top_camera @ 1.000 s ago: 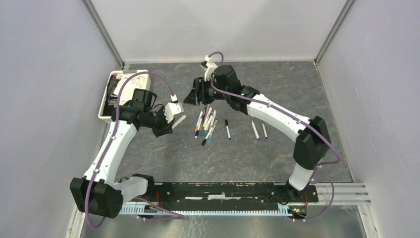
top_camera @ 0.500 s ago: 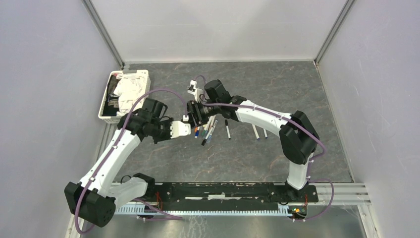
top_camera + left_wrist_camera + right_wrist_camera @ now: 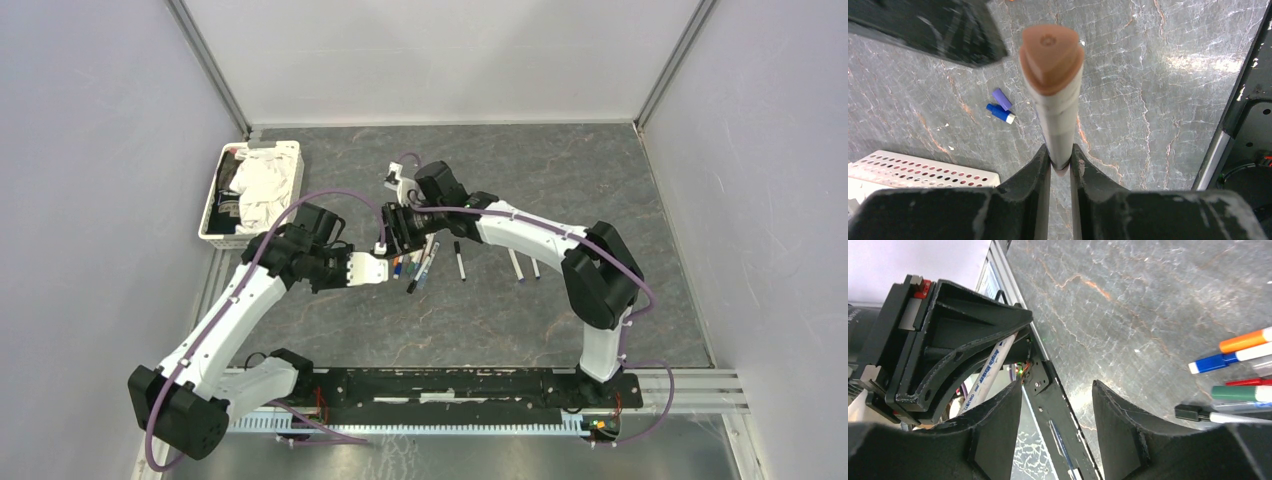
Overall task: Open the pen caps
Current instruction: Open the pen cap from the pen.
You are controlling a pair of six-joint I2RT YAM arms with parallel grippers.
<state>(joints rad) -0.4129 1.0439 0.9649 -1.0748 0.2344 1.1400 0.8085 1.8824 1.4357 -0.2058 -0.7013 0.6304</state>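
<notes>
The left arm (image 3: pixel 240 300) swings away from the white tray (image 3: pixel 212 215), which it partly covered before, toward the middle of the table (image 3: pixel 560 180). It carries the left pincer (image 3: pixel 378 268) and the white pen (image 3: pixel 1058 125) clamped in it to a spot just left of the pile of pens (image 3: pixel 420 262). The right arm (image 3: pixel 530 235) folds back from the far end of that pile. The right pincer (image 3: pixel 390 236) comes down to meet the left one, so the two, earlier well apart, now stand tip to tip. The pen's brown cap (image 3: pixel 1050 57) is just beside a black finger (image 3: pixel 948 30) of the right pincer. Most of this happens in the first half second; since then both only shift slightly.
</notes>
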